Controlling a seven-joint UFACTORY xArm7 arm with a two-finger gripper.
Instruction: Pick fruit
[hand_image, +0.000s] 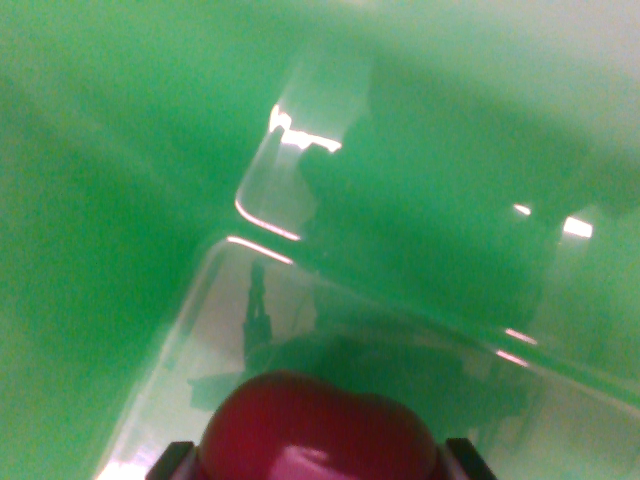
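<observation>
gripper (318, 462) sits at the bottom edge of the wrist view, only the two dark fingertip stubs (170, 462) showing, one on each side of a dark red fruit (318, 430). jaws are spread to about the fruit's width and both tips look to be touching its flanks, so it reads as closed on the fruit, not loose around it; actual contact is right at the frame edge and a bit soft, so not fully certain. fruit is rounded, glossy, with a shallow dip along its top edge and a pale pink highlight low on its face; can't tell which kind of fruit it is. behind and above the fruit is the moulded, glossy floor of a green plastic container (300, 215), seen as rounded corners and rims catching bright glints. one rim line runs diagonally from just above the fruit's left side up toward the middle of the frame, another runs off to the wrist view's right of the fruit. can't tell whether the fruit is inside the container, over its rim, or in front of it. the green in the rest of the view is the container's own floor and walls, blurred. dark smudged shapes just above the fruit look like reflections or shadows in the plastic, too blurred to identify. nothing sits between the fruit and the fingertips. no labels, brand marks or readable writing visible on the fruit or the container.
</observation>
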